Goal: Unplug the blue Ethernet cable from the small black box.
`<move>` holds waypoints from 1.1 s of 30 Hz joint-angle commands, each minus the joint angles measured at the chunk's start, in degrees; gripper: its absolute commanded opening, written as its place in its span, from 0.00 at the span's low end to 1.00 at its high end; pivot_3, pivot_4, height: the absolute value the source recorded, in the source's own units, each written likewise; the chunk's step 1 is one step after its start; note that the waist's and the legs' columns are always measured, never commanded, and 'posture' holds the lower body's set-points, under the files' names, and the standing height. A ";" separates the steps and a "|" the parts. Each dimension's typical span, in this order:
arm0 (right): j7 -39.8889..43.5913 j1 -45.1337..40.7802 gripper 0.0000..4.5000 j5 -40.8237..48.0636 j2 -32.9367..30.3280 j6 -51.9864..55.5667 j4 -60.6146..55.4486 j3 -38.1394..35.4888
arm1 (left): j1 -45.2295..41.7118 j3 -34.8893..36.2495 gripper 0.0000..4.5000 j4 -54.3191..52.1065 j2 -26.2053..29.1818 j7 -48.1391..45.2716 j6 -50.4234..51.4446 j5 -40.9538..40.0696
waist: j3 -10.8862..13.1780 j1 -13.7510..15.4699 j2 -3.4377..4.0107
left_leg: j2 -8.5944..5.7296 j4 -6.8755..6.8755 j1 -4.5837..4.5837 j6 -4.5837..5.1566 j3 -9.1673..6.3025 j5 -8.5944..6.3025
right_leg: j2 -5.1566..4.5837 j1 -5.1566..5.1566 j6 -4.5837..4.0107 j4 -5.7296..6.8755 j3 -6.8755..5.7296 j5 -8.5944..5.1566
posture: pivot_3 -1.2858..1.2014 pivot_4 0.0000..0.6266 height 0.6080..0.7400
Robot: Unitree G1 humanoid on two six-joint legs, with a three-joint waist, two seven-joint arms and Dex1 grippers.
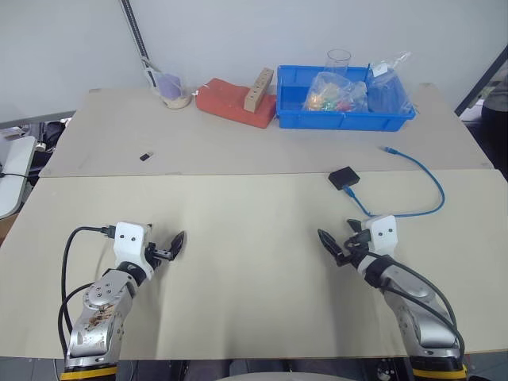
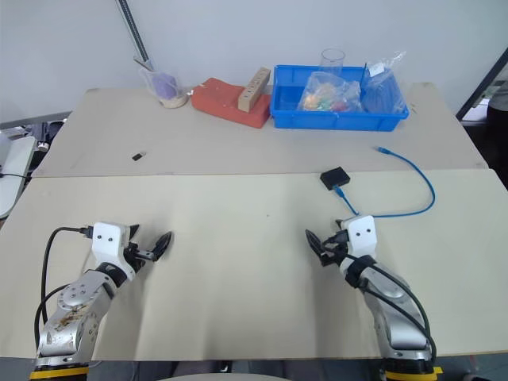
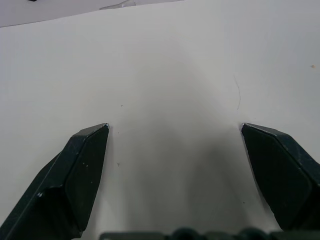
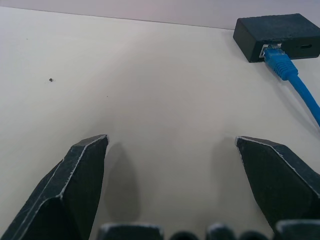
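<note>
Head view, box: the small black box [image 1: 344, 178] lies flat on the counter [image 1: 238, 238], just this side of the seam between the two boards and ahead of the right arm, within reach for a pull.
Head view, cable: the blue Ethernet cable [image 1: 432, 186] leaves the box on its near side, runs toward the right gripper [image 1: 340, 242], then loops out to the right and back up to a loose plug lying farther back on the counter. The slack probably means the box will slide unless something pins it.
Head view, arms: the right gripper hovers just short of the box with its jaws released and nothing between them; the left gripper [image 1: 168, 247] sits well apart on the far left, jaws also released and empty, likely waiting to steady the box.
Head view, clutter: a blue bin [image 1: 290, 111], a red block [image 1: 230, 101] and a tiny black piece [image 1: 146, 155] sit farther back, away from the work.
Left wrist view: both black fingers [image 3: 82, 165] are spread wide over bare counter.
Right wrist view, plug: the box is matte and low; the plug is seated in a port on its side, the cord trailing off toward the gripper's own side.
Right wrist view, jaws: spread wide, with the box ahead and off to one side, so the approach looks not yet lined up.
</note>
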 commanded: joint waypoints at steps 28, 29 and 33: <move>10.36 -32.27 1.00 -2.11 -12.69 6.46 32.01 2.39 | -34.36 -15.64 1.00 -9.35 18.84 -40.96 11.14 -17.05 | 0.07 -0.25 -0.02 | -0.02 0.11 -0.09 0.01 0.02 0.03 | 0.11 0.03 0.00 -0.04 -0.05 0.00 | 0.52 0.24 1.00; 10.61 -32.37 1.00 -2.54 -12.65 5.65 32.83 2.55 | -34.32 -15.55 1.00 -9.54 18.86 -40.85 11.25 -17.16 | 0.07 -0.23 -0.02 | -0.03 0.12 -0.10 0.01 0.02 0.03 | 0.11 0.03 0.00 -0.04 -0.05 0.00 | 0.52 0.24 1.00; 11.90 -32.26 0.81 -3.44 -12.52 3.04 34.66 2.82 | -33.68 -15.21 1.00 -9.87 19.13 -40.63 10.98 -16.96 | 0.07 -0.29 -0.02 | -0.03 0.18 -0.10 0.01 0.03 0.03 | 0.10 0.03 0.00 -0.01 -0.04 0.00 | 0.52 0.24 1.00</move>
